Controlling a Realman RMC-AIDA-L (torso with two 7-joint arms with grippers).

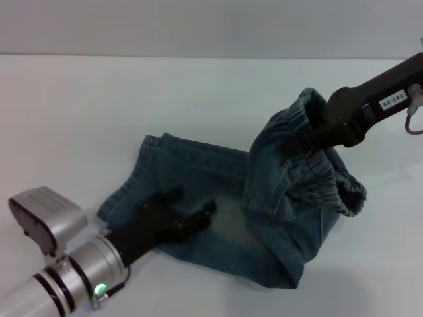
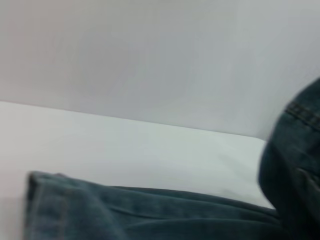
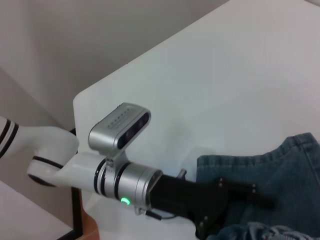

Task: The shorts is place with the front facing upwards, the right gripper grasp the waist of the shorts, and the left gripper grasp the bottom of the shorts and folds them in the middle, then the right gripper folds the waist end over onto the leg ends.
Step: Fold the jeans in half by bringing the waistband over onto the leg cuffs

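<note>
The blue-green denim shorts (image 1: 218, 224) lie folded lengthwise on the white table (image 1: 79, 112). Their leg ends (image 1: 147, 158) lie flat at the left. My right gripper (image 1: 309, 137) is shut on the ruched waist (image 1: 317, 175) and holds it up above the table, so the waist end droops over the middle. My left gripper (image 1: 193, 201) moves open over the flat denim near the leg ends, its two fingers spread. In the right wrist view the left gripper (image 3: 257, 195) reaches across the denim (image 3: 285, 165). A leg hem (image 2: 37, 200) shows in the left wrist view.
The table's far edge (image 1: 198, 57) meets a pale wall. A corner of the table (image 3: 80, 100) shows in the right wrist view, with the left arm's silver wrist and green light (image 3: 124, 201) beside it.
</note>
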